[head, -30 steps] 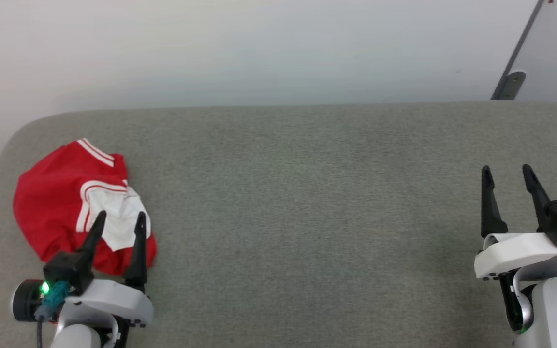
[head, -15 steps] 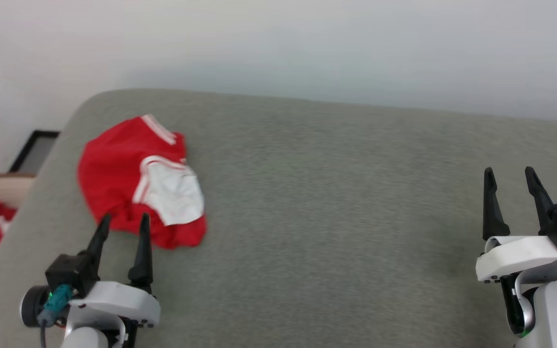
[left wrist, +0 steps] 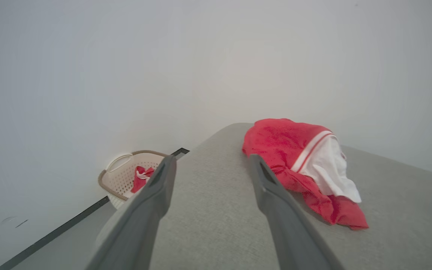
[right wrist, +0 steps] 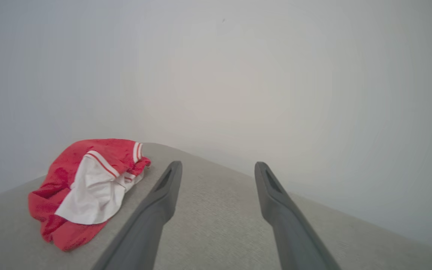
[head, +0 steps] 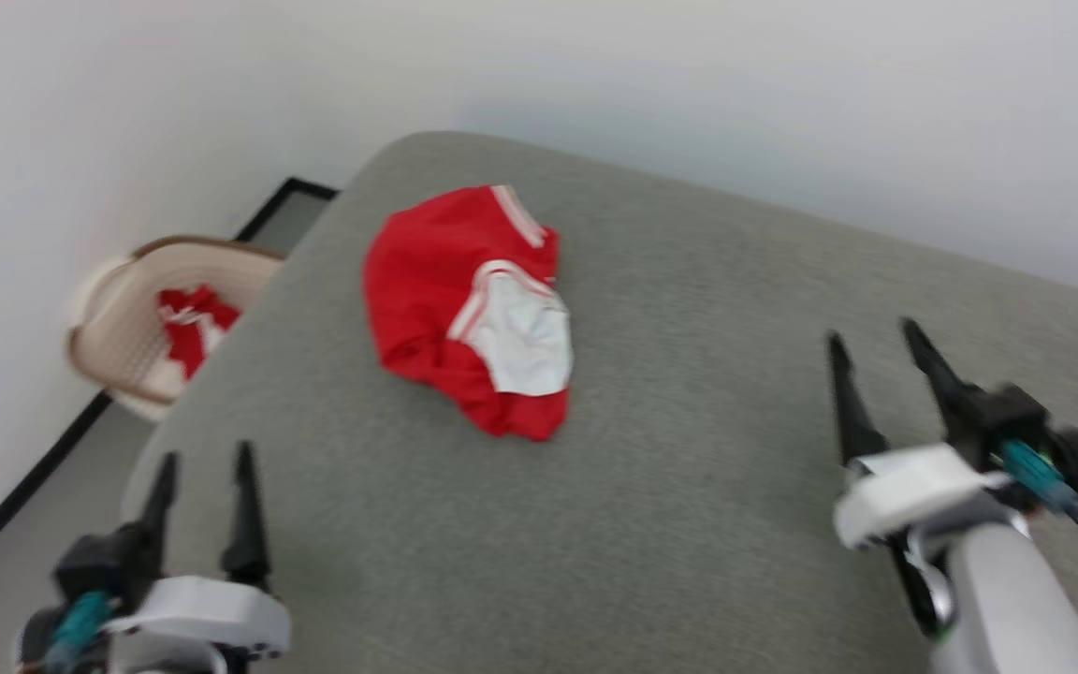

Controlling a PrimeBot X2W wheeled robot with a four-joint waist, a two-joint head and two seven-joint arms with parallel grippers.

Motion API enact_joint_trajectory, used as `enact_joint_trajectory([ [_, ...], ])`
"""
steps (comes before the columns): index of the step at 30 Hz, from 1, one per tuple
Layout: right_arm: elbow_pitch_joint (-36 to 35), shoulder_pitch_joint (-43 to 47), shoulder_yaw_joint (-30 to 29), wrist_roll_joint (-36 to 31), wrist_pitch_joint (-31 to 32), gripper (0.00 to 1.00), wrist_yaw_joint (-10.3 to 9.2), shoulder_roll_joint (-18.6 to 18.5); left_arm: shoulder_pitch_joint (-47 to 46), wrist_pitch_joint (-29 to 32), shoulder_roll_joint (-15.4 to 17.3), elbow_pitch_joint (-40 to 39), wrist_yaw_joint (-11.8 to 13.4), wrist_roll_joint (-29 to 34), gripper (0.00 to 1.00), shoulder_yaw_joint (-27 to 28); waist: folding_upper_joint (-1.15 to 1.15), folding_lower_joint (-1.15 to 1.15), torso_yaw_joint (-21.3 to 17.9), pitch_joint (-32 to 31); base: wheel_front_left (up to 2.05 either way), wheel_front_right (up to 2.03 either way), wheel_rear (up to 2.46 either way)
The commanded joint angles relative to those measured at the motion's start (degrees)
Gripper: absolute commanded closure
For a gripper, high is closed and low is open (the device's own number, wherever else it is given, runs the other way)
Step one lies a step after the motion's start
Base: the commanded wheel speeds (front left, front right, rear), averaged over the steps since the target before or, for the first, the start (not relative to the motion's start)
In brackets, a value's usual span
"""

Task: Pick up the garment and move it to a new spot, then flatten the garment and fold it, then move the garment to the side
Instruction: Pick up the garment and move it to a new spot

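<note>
1. A grey padded surface (head: 689, 524) meets a white wall (head: 689, 94).
2. The garment (head: 464, 309) lies crumpled at upper centre, elongated top-to-bottom.
3. The left gripper (head: 205, 454), lower left, and the right gripper (head: 872, 331), right, stand spread and empty; the garment lies between them, up-frame.

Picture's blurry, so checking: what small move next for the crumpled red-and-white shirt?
Probably reach the left gripper forward and right to the crumpled red-and-white shirt: it lies untouched on the grey padded table, and that gripper's jaws stand open, empty.

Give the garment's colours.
The garment is red with a white sleeve and red-and-white striped trim; clearest in the left wrist view.
</note>
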Motion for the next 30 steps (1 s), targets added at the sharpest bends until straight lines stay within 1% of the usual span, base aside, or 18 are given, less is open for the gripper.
enact_joint_trajectory([
  [1, 0.6, -2.0, 1.9, 0.3, -0.1, 0.0, -0.08, 0.2, 0.7, 0.0, -0.3, -0.8, 0.4, -0.3, 0.0, 1.3, 0.0, 0.0, 5.5, 0.6, 0.0, 0.0, 0.0],
  [9, 5.9, -8.4, 11.6, 3.6, -0.1, 0.0, -0.08, 0.3, 3.7, 0.0, -1.6, -5.4, 1.2, -1.6, 0.0, 7.5, 0.0, 0.0, 6.9, 2.4, -0.02, -0.02, -0.02],
  [14, 7.2, -9.9, 15.7, 6.1, -0.1, 0.0, -0.08, 0.3, 5.3, 0.0, -1.8, -6.4, 1.4, -2.8, 0.0, 8.2, 0.0, 0.0, 6.8, 2.1, -0.18, -0.18, -0.18],
  [19, 7.0, -9.8, 15.9, 6.9, -0.1, 0.0, -0.08, 0.3, 6.4, 0.0, -1.8, -6.8, 2.4, -3.9, 0.0, 6.6, 0.0, 0.0, 6.6, 1.6, -0.03, -0.03, -0.03],
  [25, 5.6, -6.2, 13.0, 7.0, -0.1, 0.0, -0.08, 0.2, 4.2, 0.0, -1.8, -5.0, 1.1, -1.4, 0.0, 3.7, 0.0, 0.0, 5.7, 0.8, 0.0, 0.0, 0.0],
  [27, 4.4, -4.5, 11.1, 7.0, 0.0, 0.0, -0.08, 0.0, 1.9, 0.0, -0.8, -3.2, 0.5, 0.3, 0.0, 1.1, 0.0, 0.0, 5.3, 0.7, 0.0, 0.0, 0.0],
  [30, 2.4, -0.8, 8.2, 6.1, 0.0, 0.0, -0.08, -0.2, -3.3, 0.0, 1.4, 0.5, -0.1, 2.0, 0.0, -4.3, 0.0, 0.0, 4.5, 0.8, 0.0, 0.0, 0.0],
])
